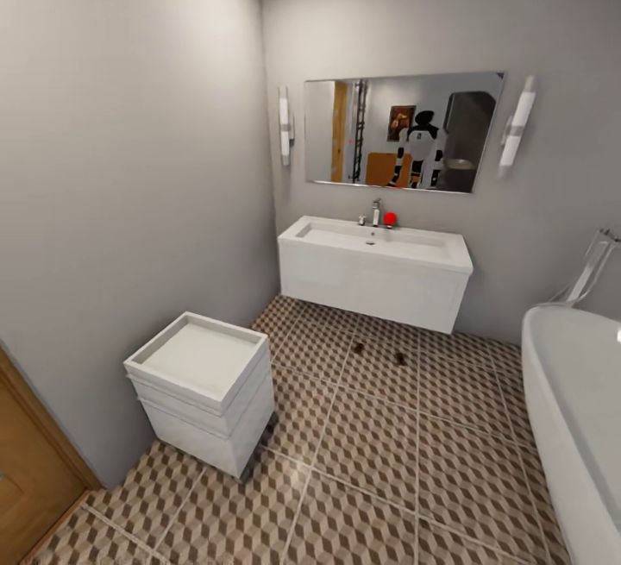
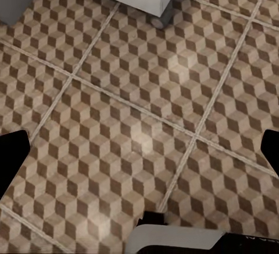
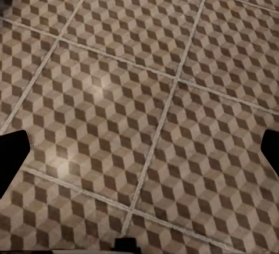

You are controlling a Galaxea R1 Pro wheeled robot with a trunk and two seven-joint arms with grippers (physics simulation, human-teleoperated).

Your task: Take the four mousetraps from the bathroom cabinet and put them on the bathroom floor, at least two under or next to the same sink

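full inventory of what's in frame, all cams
sink: 1, white, wall-hung on far wall, chrome faucet on top
red object: 1, on the sink beside the faucet; too small to identify
mirror: 1, above the sink
wall lights: 2, white, either side of the mirror
mousetraps: 2 small brown items, on the floor just in front of the sink, apart
floor: cube-pattern tiles, brown, beige and white
white box unit: 1, on the floor by the left wall
bathtub: 1, white, right edge
door: 1, orange-brown wood, lower left
left gripper: open, dark fingertips over bare tiles
right gripper: open, over bare tiles
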